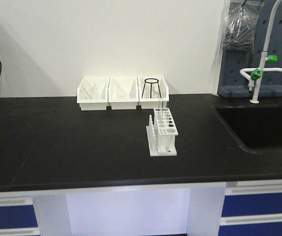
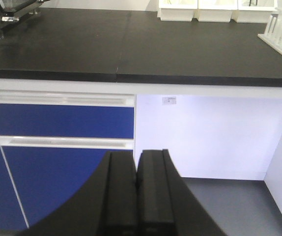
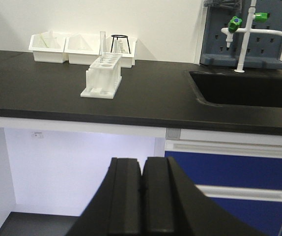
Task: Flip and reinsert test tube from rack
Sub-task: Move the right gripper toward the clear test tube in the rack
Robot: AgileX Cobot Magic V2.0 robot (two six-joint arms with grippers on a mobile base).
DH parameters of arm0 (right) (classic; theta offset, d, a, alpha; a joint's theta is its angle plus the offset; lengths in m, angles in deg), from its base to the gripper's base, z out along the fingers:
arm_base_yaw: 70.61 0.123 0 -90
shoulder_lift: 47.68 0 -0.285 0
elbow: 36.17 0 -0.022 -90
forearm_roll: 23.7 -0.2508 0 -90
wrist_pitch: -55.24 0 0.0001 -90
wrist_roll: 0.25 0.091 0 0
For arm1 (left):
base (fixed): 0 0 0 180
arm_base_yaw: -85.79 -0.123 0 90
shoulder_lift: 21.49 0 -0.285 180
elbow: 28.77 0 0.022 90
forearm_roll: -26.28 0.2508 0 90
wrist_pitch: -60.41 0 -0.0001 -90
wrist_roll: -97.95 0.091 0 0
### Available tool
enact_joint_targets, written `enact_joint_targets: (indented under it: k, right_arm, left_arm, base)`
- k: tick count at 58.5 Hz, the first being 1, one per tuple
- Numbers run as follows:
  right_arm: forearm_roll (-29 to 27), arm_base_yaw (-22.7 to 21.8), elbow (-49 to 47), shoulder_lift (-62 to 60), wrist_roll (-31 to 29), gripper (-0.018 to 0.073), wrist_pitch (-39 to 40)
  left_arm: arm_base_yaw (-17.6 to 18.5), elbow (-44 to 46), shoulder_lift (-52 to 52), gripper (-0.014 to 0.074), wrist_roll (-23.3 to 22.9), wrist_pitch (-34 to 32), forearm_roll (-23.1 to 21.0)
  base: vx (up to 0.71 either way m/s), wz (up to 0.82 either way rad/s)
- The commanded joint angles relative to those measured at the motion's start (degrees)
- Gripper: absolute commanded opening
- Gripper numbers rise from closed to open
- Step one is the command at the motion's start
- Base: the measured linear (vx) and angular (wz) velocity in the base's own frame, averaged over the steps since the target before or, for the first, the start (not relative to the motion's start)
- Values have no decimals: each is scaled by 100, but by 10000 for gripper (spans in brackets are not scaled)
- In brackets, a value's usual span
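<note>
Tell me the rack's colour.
The rack is white, clearest in the right wrist view.

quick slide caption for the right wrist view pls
Right gripper shut, low before the black benchtop; white rack holds an upright test tube, sink to its right.

No legible text; small sticker [image 2: 169,101] on white panel [image 2: 214,140] under counter [image 2: 131,49], unreadable.

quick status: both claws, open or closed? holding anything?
Left claw: closed, holding nothing.
Right claw: closed, holding nothing.
</note>
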Motion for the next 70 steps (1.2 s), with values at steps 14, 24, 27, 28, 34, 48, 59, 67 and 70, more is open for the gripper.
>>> enact_joint_targets:
  k: [14,24,27,28,34,48,59,67,70]
  right_arm:
    - [75,-17,3,-60,-43,-8,497]
    - [75,-17,3,-60,-43,-8,497]
    - [75,-17,3,-60,-43,-8,497]
    - [75,-17,3,-60,-43,-8,497]
    - [75,-17,3,-60,-43,-8,497]
    - [75,-17,3,-60,-43,-8,497]
    - [75,-17,3,-60,-43,-8,497]
    - [75,-17,3,-60,-43,-8,497]
    - [75,-17,3,-60,-43,-8,497]
  left_arm:
    - [41,1,-62,-6,1,-496,-25]
    - [41,1,-62,-6,1,-496,-25]
    - [41,1,-62,-6,1,-496,-25]
    - [41,1,-62,-6,1,-496,-25]
    - [41,1,-62,-6,1,-496,-25]
    - [41,1,-62,-6,1,-496,-25]
    - [41,1,-62,-6,1,-496,-25]
    - [41,1,-62,-6,1,-496,-25]
    - [41,1,-62,-6,1,-496,-25]
  base:
    - [36,7]
    - [36,9]
    - [36,8]
    - [35,7]
    - [35,6]
    - [34,3]
    - [32,0]
    - [29,-2]
    - [26,-3]
